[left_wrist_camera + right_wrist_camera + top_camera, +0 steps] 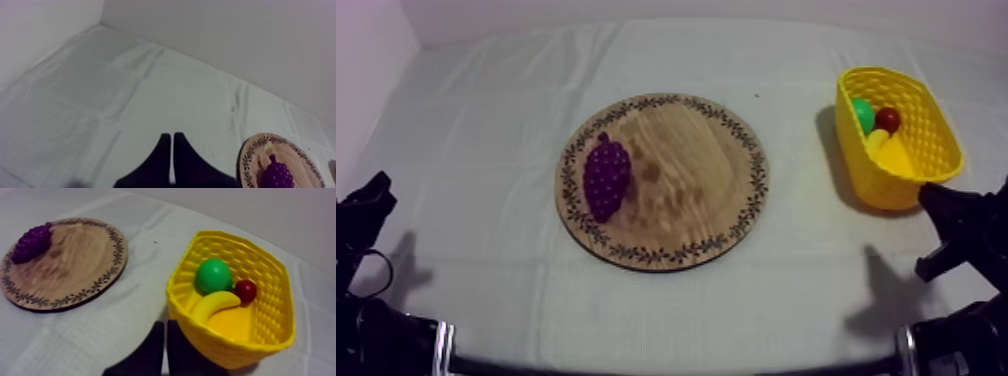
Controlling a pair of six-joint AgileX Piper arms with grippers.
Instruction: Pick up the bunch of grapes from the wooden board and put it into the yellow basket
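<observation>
Top view: bunch of grapes [606,180] lay on the wooden board [691,195]; left gripper [171,136] and right gripper [165,323] were clenched empty; needed opening wide first.

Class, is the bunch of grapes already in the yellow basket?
No, the bunch of grapes lies on the wooden board, apart from the yellow basket.

Light is soft, dim, faintly violet. The basket [931,125] throws a dark shadow on the worktop [486,150] toward the board [686,190]; paler shadows lie beside my left arm [364,215] and right arm [961,225].
</observation>
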